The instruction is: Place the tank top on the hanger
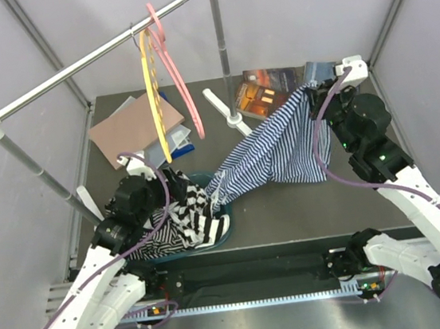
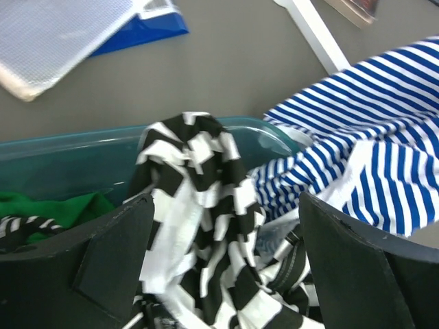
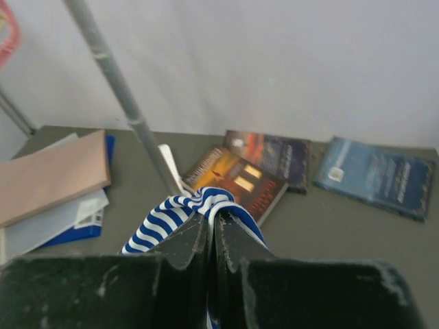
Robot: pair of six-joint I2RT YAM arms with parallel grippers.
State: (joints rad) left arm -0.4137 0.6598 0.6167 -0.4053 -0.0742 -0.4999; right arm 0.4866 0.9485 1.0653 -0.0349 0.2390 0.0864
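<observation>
The right gripper (image 3: 211, 221) is clamped on the tank top (image 1: 274, 146), which it holds up at the right and which trails left to the bin (image 2: 62, 147). The left gripper (image 2: 225, 200) has its jaws apart over a black-and-white garment (image 2: 192, 171). The hanger (image 1: 181, 89) hangs on the far rail (image 1: 64, 69).

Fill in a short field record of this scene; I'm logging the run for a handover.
tank top: pinched at one end by the right hand, lifted, other end reaching the teal bin
hanger: pink, hooked on the rail beside a yellow hanger, nothing on it
left hand: open, over the black-and-white garment in the bin
right hand: shut on the tank top
task status: top not yet on the hanger
</observation>
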